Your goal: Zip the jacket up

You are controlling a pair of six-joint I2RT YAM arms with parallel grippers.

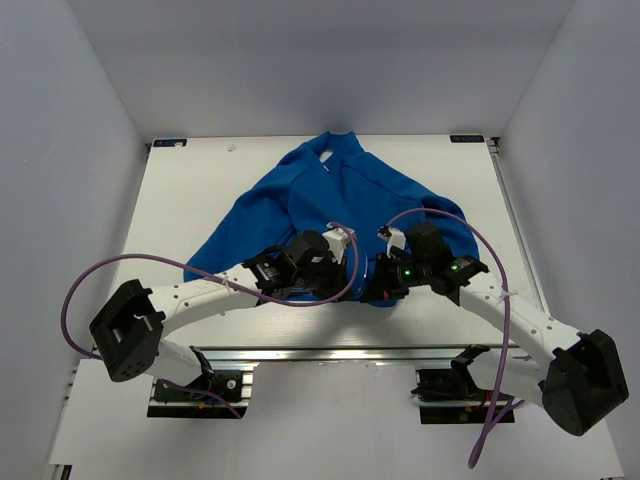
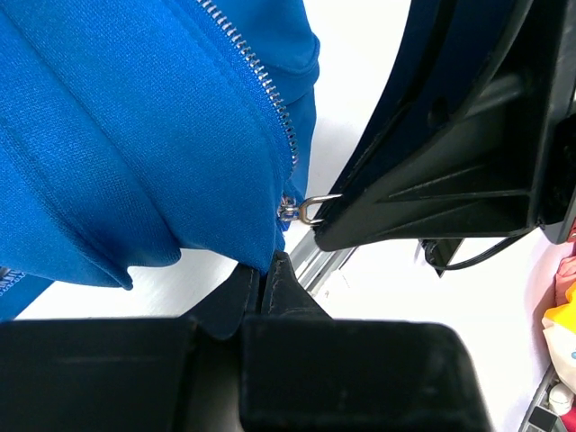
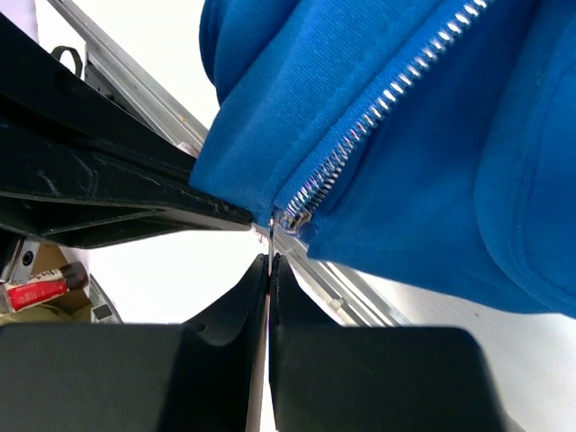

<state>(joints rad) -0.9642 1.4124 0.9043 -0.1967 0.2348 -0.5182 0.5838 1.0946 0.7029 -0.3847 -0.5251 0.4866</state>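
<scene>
The blue jacket [image 1: 340, 200] lies spread on the white table, collar at the far side and hem toward the arms. Both grippers meet at the bottom hem. My left gripper [image 2: 265, 270] is shut on the hem fabric just below the zipper's lower end [image 1: 350, 278]. The metal slider [image 2: 288, 211] sits at the bottom of the pale zipper teeth [image 2: 256, 76]. Its wire pull tab [image 2: 315, 207] runs into the right gripper's black fingers [image 2: 360, 220]. In the right wrist view my right gripper [image 3: 272, 261] is shut on that thin pull tab, right under the slider [image 3: 292, 219].
An aluminium rail [image 1: 330, 352] runs along the table's near edge, just under the hem [image 3: 351, 301]. White walls enclose the table on three sides. A red-labelled object [image 3: 36, 292] and colourful items [image 2: 562, 333] lie off the table's edge.
</scene>
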